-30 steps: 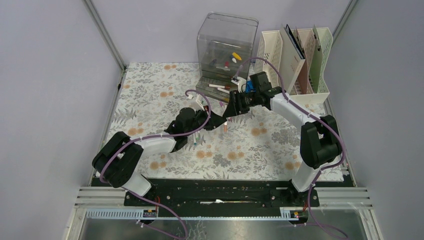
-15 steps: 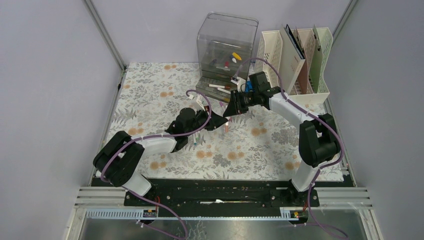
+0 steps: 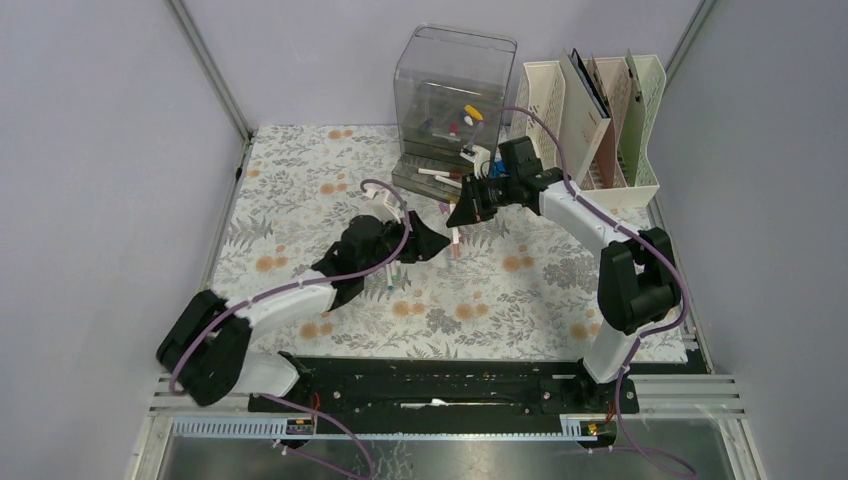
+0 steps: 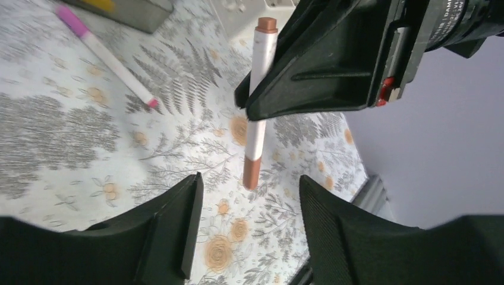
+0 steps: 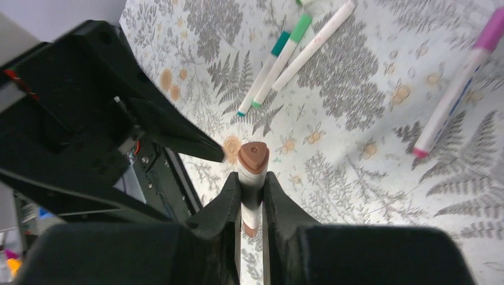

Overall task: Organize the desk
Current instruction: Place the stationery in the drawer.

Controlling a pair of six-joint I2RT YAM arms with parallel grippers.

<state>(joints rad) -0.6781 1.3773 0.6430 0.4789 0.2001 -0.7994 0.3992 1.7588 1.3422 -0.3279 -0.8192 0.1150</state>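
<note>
The desk [image 3: 300, 170] wears a white cloth of grey ferns and orange flowers.

Left gripper [image 4: 249, 184]: jaws apart, arm stretched forward. Right gripper [image 5: 252, 181]: jaws pinched on marker [image 4: 256, 139], arm angled inward.

Clear plastic bin [image 3: 455, 90], upright file holders [image 3: 545, 110], pink-capped marker [image 4: 110, 56], brown-capped marker [image 4: 256, 133]

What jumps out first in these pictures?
The brown-capped marker held in mid-air above the flowery desk, pinched by the right gripper. The left gripper gapes open right beside it. At the back stands a clear box with pens inside.
</note>
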